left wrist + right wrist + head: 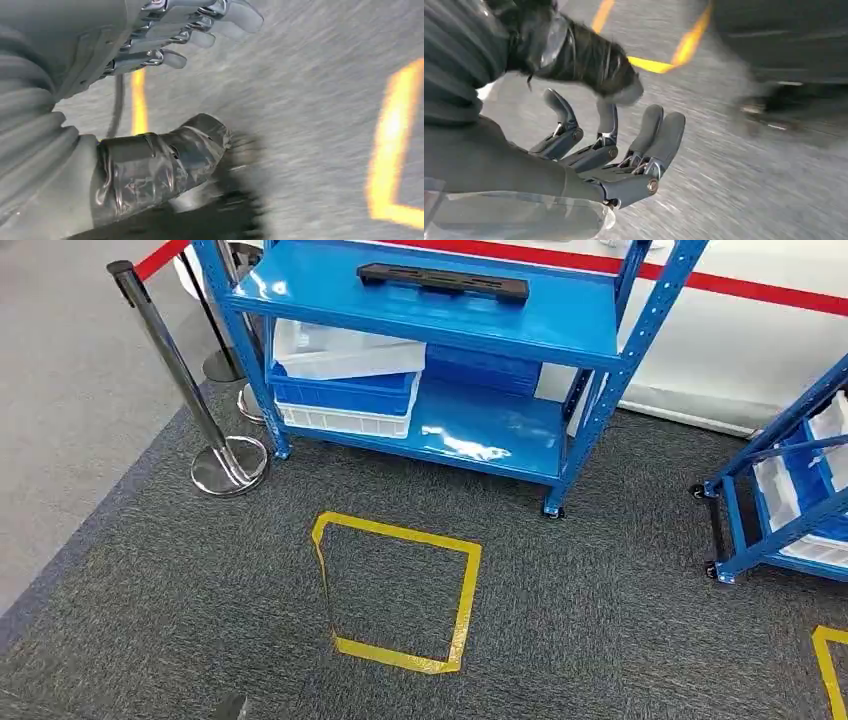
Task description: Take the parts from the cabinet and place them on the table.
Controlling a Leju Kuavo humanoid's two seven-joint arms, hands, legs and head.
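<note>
Black part (443, 281) is lying flat on the top shelf of the blue cabinet (610, 365), at 12 o'clock in the head view. Stacked bins (345, 390) are sitting on the lower shelf. Left hand (165, 40) and right hand (609, 150) are hanging over the carpet, fingers spread, holding nothing.

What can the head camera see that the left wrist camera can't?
The head view alone shows the blue cabinet, the long black part on its upper shelf, stacked bins below, and a metal post. The left wrist view alone shows the left hand, holding nothing, fingers apart. Both show grey carpet with yellow tape.
</note>
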